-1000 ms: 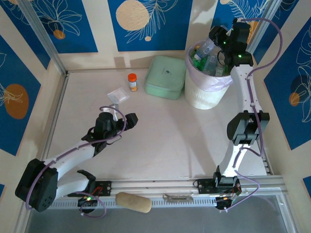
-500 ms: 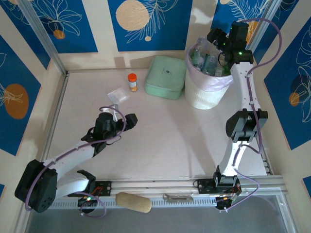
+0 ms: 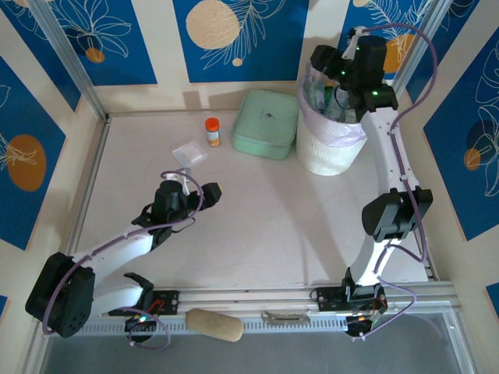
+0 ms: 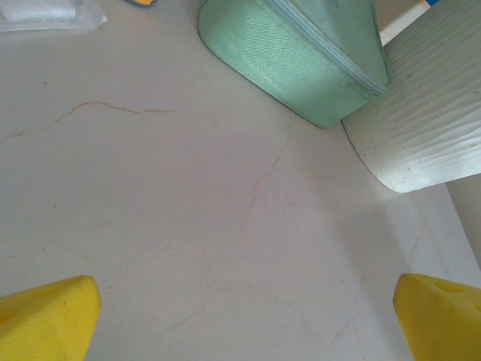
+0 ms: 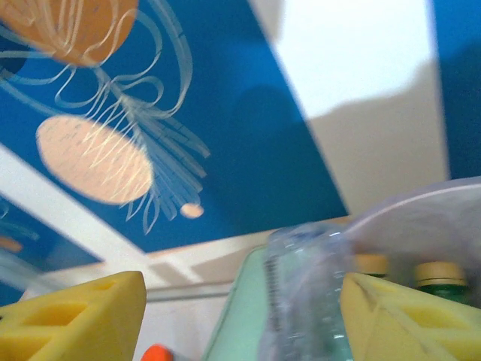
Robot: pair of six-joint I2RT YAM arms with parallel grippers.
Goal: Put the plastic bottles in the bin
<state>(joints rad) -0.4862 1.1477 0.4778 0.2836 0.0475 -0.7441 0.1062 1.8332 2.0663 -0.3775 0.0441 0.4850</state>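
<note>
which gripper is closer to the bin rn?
Right. The right gripper is over the bin's far rim; the left gripper is above bare table, well left of it.

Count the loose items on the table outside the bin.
3: a mint green box beside the bin, an orange-capped jar left of the box, a clear plastic bag near that jar. More may be hidden.
</note>
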